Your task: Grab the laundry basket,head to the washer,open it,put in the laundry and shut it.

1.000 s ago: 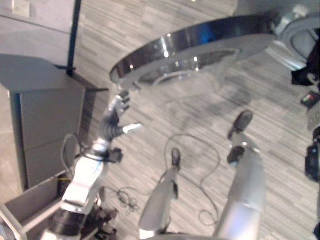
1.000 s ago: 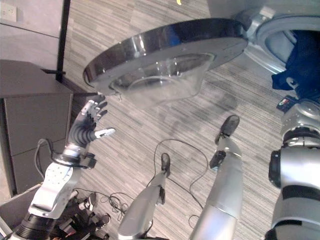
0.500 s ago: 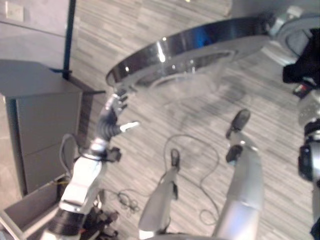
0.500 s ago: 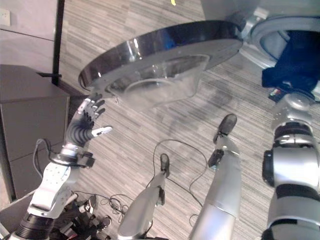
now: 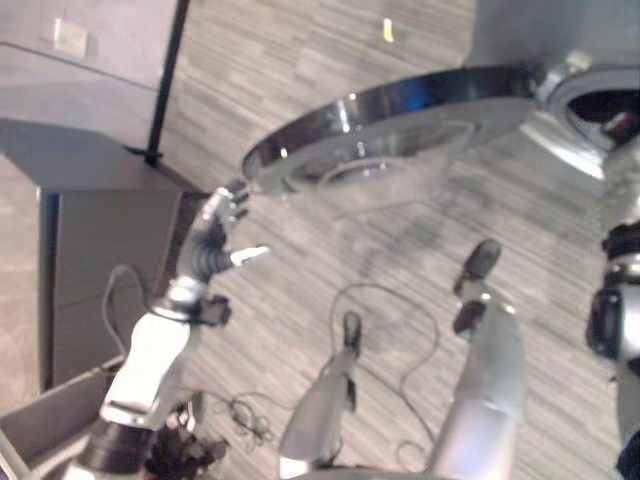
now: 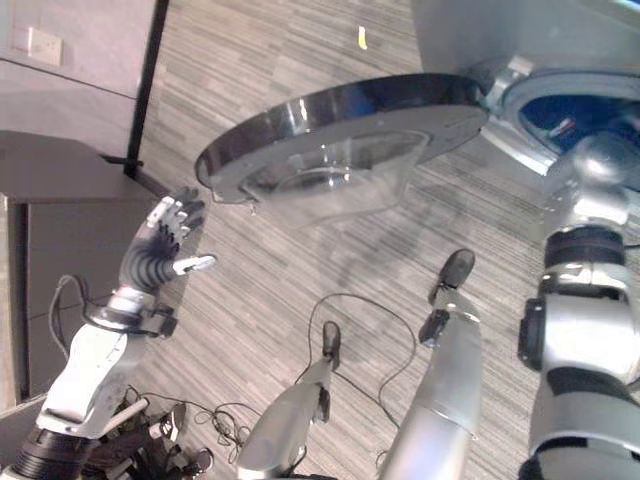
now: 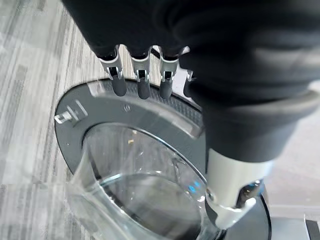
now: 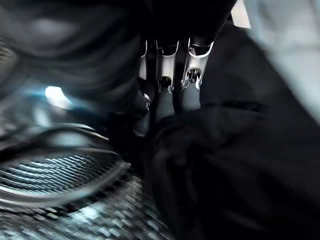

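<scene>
Left eye view, item one: washer door (image 5: 400, 125), round, swung wide open, with a dark glossy outer ring, a grey inner ring and a clear bulging glass bowl at its centre; it hangs over striped grey plank floor (image 5: 300, 60). Item two: left robot hand (image 5: 213, 235), fingers straight and spread wide with the thumb held apart, raised just beside the door's free edge; in the left wrist view its dark fingertips (image 7: 140, 87) lie at the grey ring of the door, and contact cannot be confirmed. Item three: washer opening (image 6: 560, 115), a pale round rim at the hinge side of the door, well apart from the left robot hand, with dark blue laundry (image 6: 545, 112) showing inside. Item four: right robot hand (image 8: 167, 100), reached into that opening; the right wrist view shows its fingers at dark cloth beside the perforated metal drum (image 8: 55, 175), and whether they pinch the cloth cannot be told. Item five: grey cabinet (image 5: 90, 260), standing near the left arm on the side away from the washer.
</scene>
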